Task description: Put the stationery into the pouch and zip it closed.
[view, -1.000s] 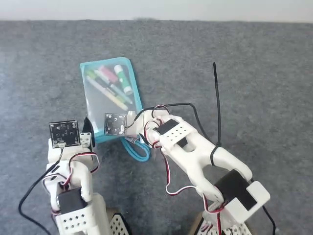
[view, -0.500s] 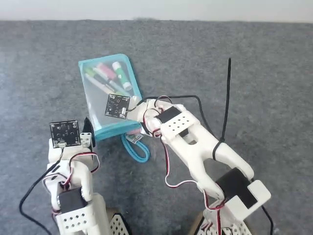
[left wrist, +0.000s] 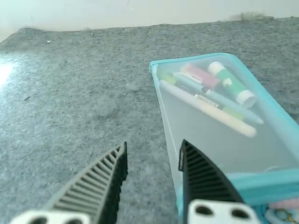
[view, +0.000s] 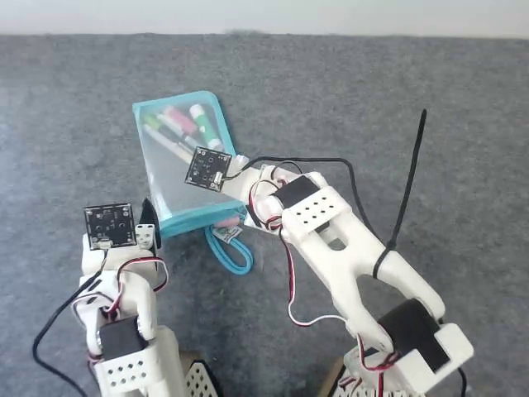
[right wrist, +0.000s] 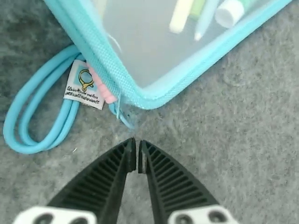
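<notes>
Pouch (view: 169, 178) lies flat on grey tabletop (view: 430, 91); clear front, teal edging, soft. Stationery (view: 186, 132) (pens, markers, a glue-stick-like tube) is already inside, bunched at the pouch end away from the zip. Zip (right wrist: 100, 60) runs along one short pouch edge; zip pull (right wrist: 122, 117) hangs at a pouch corner, so zip looks run to its end, tho can't tell if fully shut. Teal cord loop (right wrist: 32, 112) w/ white label (right wrist: 84, 86) lies just beside that zip edge.

Right gripper (right wrist: 137, 141): jaws together, holding nothing, tips just short of the zip pull, not touching pouch. Left gripper (left wrist: 153, 147): jaws apart, empty, at the pouch's other zip-edge corner.

Handling, as a guess: pouch light & floppy; thin film prob. buckles and slides on the felt if tugged w/o bracing; contents loose. Best holds: pull tab for zipping, but it's small & thin, needs a precise pinch; stitched teal edge for pinning pouch, stiffer than the clear panel; cord loop easy to catch but only drags pouch.
</notes>
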You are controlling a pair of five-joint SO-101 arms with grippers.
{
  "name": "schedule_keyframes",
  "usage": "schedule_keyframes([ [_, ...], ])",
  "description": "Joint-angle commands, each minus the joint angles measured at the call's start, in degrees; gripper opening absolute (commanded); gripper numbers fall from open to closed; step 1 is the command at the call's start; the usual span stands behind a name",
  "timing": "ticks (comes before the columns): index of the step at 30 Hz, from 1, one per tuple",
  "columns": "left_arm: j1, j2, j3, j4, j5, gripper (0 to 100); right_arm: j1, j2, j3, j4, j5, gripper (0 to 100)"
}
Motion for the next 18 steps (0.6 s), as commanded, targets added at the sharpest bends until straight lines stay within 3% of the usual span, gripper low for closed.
schedule_keyframes([
  [1,0.5,-1.1,-0.7,-1.7,-0.7,17,0.7,-3.6,-2.9,0.7,-0.9,0.6],
  [18,0.5,-1.1,-0.7,-1.7,-0.7,17,0.8,-3.8,-3.2,3.8,-1.0,0.7],
])
